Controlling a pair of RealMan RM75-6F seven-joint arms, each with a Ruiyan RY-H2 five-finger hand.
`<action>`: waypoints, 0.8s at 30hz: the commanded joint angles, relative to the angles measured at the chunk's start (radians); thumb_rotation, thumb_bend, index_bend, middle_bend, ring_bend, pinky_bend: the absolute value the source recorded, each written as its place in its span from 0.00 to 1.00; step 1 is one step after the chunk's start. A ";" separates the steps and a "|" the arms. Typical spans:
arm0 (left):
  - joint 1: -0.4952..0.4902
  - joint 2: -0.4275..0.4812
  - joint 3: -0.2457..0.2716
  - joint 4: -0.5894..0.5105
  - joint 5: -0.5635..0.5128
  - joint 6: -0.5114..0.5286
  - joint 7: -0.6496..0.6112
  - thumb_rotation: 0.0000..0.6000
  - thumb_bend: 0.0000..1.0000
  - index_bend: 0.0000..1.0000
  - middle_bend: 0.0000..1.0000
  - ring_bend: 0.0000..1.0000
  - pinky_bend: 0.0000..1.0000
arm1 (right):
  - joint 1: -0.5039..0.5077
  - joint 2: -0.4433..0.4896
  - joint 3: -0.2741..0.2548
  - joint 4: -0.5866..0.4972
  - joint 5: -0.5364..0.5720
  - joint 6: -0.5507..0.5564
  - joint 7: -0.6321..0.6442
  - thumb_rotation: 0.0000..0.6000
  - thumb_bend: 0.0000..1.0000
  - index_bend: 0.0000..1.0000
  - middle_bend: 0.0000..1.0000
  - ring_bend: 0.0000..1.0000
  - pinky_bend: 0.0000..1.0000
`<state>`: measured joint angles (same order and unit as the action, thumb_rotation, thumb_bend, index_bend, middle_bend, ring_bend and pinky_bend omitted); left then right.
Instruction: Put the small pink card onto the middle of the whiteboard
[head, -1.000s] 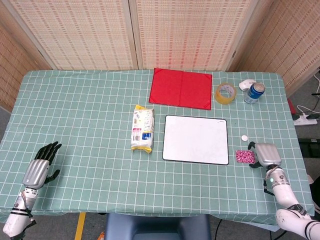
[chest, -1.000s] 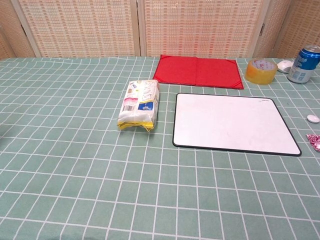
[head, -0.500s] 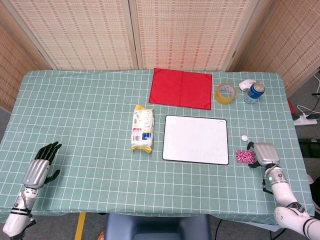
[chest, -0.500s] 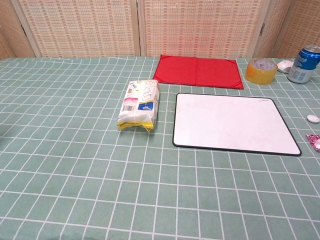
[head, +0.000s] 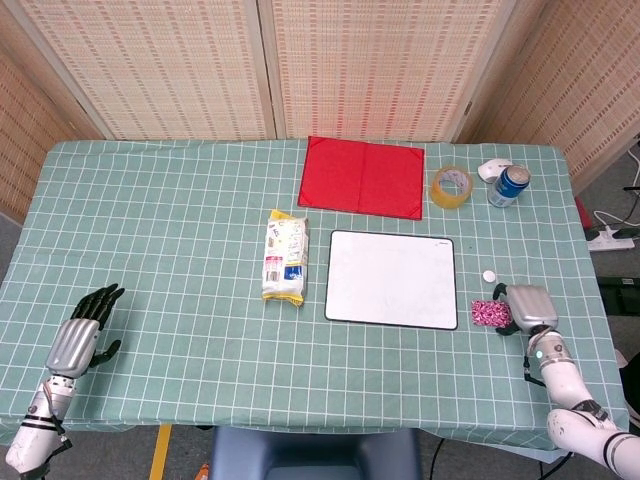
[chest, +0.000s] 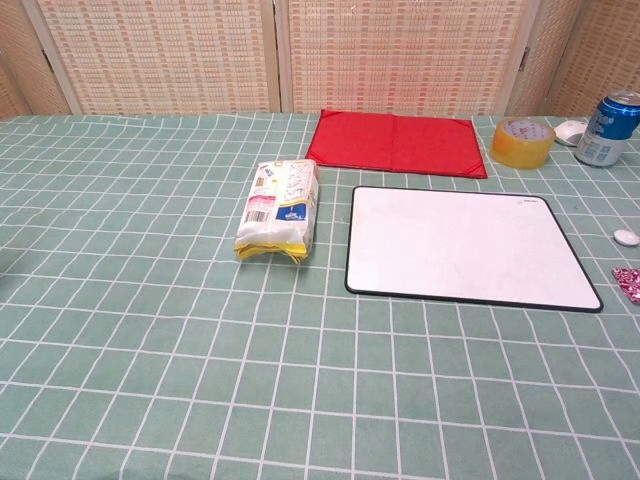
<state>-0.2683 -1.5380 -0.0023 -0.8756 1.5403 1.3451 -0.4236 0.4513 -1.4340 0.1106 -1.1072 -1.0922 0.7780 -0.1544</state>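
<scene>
The small pink card (head: 487, 312) lies flat on the green checked cloth, just right of the whiteboard's near right corner. The whiteboard (head: 392, 279) is bare, with a black rim. My right hand (head: 527, 308) sits right beside the card's right edge, dark fingertips reaching toward it; I cannot tell whether they touch it. Nothing is lifted. In the chest view the card (chest: 628, 282) shows at the right border next to the whiteboard (chest: 465, 246), and neither hand appears. My left hand (head: 81, 330) rests at the table's near left with fingers stretched out, holding nothing.
A snack packet (head: 285, 256) lies left of the whiteboard. Behind it are a red folder (head: 361, 177), a tape roll (head: 451, 186), a blue can (head: 510, 186) and a white object (head: 493, 169). A small white cap (head: 489, 276) sits just behind the card.
My right hand has barely moved, still beside the pink card. The card and the left hand have stayed in place.
</scene>
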 joint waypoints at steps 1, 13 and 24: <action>0.000 0.001 0.001 -0.001 0.000 -0.002 -0.003 1.00 0.28 0.00 0.00 0.00 0.08 | 0.001 -0.001 0.000 0.001 -0.001 0.000 0.004 1.00 0.03 0.45 0.97 1.00 1.00; -0.001 0.004 0.003 -0.003 0.002 -0.003 -0.015 1.00 0.28 0.00 0.00 0.00 0.08 | -0.007 0.017 -0.001 -0.027 -0.041 0.042 0.045 1.00 0.05 0.52 0.97 1.00 1.00; -0.001 0.007 0.000 -0.008 -0.001 -0.002 -0.021 1.00 0.28 0.00 0.00 0.00 0.08 | 0.052 0.099 0.053 -0.235 -0.060 0.089 -0.020 1.00 0.06 0.52 0.97 1.00 1.00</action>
<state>-0.2696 -1.5311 -0.0024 -0.8830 1.5391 1.3428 -0.4447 0.4727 -1.3431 0.1410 -1.3120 -1.1747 0.8793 -0.1375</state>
